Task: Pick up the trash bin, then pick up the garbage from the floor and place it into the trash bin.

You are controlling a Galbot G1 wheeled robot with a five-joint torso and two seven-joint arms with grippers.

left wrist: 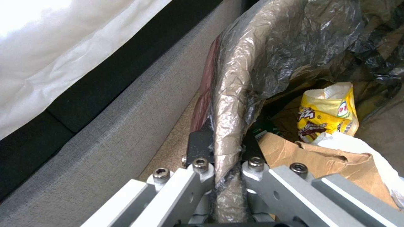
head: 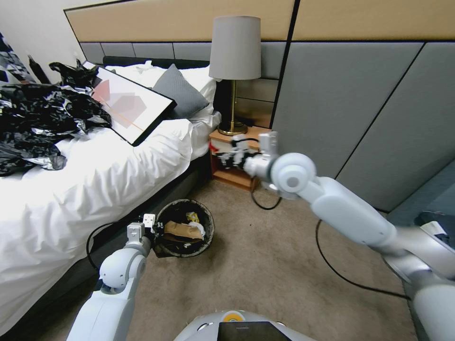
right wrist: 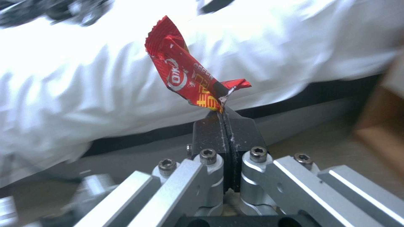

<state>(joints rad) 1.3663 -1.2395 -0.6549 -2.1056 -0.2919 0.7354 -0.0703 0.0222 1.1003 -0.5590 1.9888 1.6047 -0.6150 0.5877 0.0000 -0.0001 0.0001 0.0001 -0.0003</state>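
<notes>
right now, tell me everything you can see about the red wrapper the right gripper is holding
The red wrapper is a small, crinkled, glossy foil-like piece with white and yellow print and a serrated end. It stands up from the right gripper, whose fingers are shut on its lower corner. It is held in the air near the nightstand, beside the bed, touching nothing else.

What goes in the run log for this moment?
left gripper: shut on bin rim | right gripper: shut on red wrapper, raised by nightstand
</notes>
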